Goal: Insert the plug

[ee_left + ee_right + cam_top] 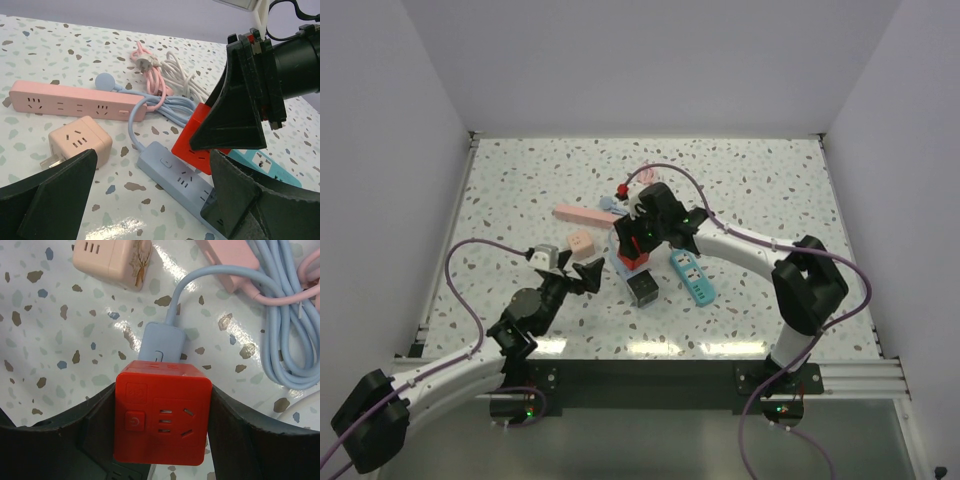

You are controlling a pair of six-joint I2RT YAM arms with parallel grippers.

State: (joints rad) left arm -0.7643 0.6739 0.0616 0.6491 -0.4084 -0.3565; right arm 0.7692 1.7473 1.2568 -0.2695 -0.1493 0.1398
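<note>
Right wrist: right pincer (162, 420), pointed down, clamps the red cube (162, 395).

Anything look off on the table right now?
Nothing damaged or spilled. The red cube, clamped in the right fingers, sits tilted over the blue power strip. The pink, white and blue cables lie tangled in a heap behind it.

This is a robotics lab test cell, by the look of it: plain white panels (650, 60) box in a speckled tabletop (760, 180) on three sides. The left arm (450, 375) and right arm (745, 243) are bolted to a metal rail (850, 377) at the near edge, with purple cables (466, 245) trailing.
</note>
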